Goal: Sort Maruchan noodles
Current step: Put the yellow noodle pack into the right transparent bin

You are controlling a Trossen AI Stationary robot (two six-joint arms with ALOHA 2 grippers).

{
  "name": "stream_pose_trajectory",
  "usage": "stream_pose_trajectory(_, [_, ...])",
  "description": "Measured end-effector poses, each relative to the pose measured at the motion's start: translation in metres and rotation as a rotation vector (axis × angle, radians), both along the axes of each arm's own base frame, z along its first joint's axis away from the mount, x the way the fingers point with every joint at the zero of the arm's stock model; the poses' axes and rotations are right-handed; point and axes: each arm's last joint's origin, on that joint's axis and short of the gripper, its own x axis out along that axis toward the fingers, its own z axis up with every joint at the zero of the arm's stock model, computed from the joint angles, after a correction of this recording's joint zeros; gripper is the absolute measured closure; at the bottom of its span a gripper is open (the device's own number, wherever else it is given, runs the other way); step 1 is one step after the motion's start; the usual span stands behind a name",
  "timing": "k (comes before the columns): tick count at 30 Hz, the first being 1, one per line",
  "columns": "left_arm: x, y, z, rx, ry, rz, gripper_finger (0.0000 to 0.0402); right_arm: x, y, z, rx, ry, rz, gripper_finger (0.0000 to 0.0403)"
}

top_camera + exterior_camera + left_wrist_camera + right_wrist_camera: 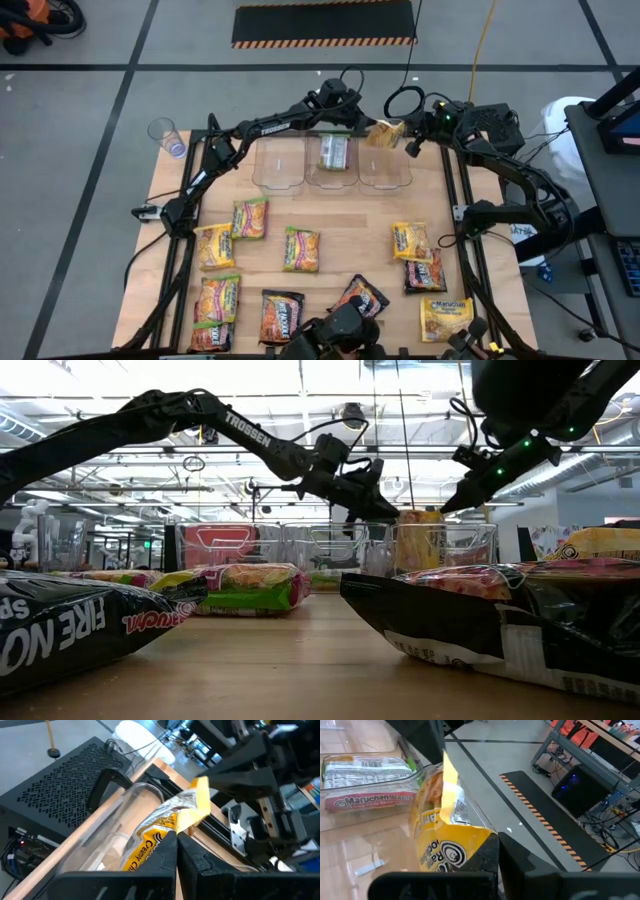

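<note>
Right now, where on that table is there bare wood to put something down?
The bare table strip between the clear bins and the nearest noodle packets, and the middle gap toward the yellow packet. The near edge is crowded.

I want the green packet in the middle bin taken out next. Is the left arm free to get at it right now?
Probably not yet: the left gripper and right gripper are both shut on the yellow packet above the right-hand bin. The green packet lies uncovered close by.

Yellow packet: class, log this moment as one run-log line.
left hand: shut on yellow packet | right hand: shut on yellow packet | place: above right bin | middle bin: one green packet
</note>
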Motion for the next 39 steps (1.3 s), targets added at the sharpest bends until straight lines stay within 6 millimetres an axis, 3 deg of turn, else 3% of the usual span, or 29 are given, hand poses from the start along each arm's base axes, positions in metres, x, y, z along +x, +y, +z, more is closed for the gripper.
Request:
stream_pose_trajectory(15, [-0.002,0.000,-0.005,-0.041,0.054,0.035,0.0401,0.006,-0.013,-0.019,0.051,0.007,-0.008,0.0403])
stream_pose_trajectory(26, [-0.003,0.000,-0.006,-0.083,0.065,0.058,0.0400,0.007,-0.014,-0.019,0.056,-0.005,-0.020,0.0403])
stream_pose_trajectory(39, [-0.002,0.001,-0.005,-0.065,0.047,0.065,0.0354,0.007,-0.014,-0.018,0.089,-0.049,-0.050,0.0384])
